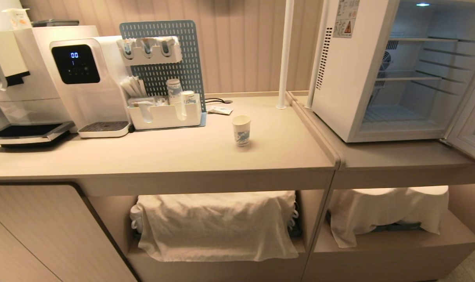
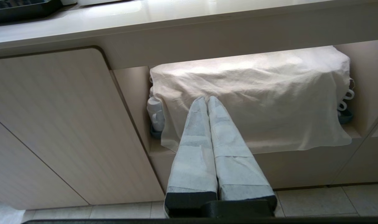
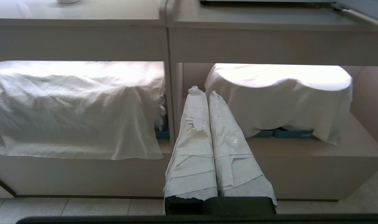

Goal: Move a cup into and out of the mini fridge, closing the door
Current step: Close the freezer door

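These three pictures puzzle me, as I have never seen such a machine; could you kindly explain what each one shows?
It is a two-armed robot on wheels. The wide picture comes from its head camera: a counter with one printed paper cup standing alone, drink machines at the left, and a mini fridge at the right, its door swung open and its shelves bare. The other two come from cameras on the wrists. Each shows a pair of wrapped fingers pressed together, the left gripper and the right gripper, both low before cloth-covered shelves under the counter. Neither holds anything.
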Robot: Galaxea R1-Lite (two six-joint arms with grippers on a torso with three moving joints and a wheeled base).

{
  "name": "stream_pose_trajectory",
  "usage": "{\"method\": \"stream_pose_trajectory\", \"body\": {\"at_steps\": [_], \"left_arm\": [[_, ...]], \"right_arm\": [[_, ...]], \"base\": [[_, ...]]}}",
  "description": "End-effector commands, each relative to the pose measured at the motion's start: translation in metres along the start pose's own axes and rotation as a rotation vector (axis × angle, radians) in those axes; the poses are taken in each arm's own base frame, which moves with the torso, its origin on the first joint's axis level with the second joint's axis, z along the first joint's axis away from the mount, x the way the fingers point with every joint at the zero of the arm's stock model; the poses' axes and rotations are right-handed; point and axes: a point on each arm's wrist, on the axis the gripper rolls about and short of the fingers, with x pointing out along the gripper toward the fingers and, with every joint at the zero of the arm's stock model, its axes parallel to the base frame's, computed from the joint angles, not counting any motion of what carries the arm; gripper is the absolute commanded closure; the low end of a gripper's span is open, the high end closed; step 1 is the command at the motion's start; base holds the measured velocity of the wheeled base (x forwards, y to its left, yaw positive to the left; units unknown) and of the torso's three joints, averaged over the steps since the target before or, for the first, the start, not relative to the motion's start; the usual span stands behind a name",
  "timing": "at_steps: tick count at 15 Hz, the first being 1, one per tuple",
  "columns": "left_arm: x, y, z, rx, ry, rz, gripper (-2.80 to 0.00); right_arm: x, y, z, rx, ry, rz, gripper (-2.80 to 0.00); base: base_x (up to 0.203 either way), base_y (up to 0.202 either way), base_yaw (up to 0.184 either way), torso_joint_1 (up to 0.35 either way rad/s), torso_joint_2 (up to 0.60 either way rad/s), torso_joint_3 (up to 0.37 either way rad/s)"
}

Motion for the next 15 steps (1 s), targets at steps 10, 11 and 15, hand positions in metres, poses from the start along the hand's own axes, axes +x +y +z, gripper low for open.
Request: {"method": "stream_pose_trajectory", "body": {"at_steps": [10,11,15], "left_arm": [[0.0001,-0.0001,-0.0001,0.0,0.003,-0.001,0.0],[0.0001,0.0,-0.0001,0.0,0.003,-0.001,0.0],[0.0001,-0.0001,-0.0001,-0.001,0.003,-0.001,0.0]], "right_arm": [[0.0,0.0,-0.0001,0.0,0.001,0.001,0.0],[0.0,0.0,0.0,0.0,0.0,0.001,0.0],[0.0,0.0,0.0,0.0,-0.001,0.001,0.0]], "base": [[0.0,-0.194,0.001,0.003,0.0,0.001],[0.0,-0.192,0.001,0.002,0.0,0.0],[0.0,-0.196,0.001,0.001,0.0,0.001]]}}
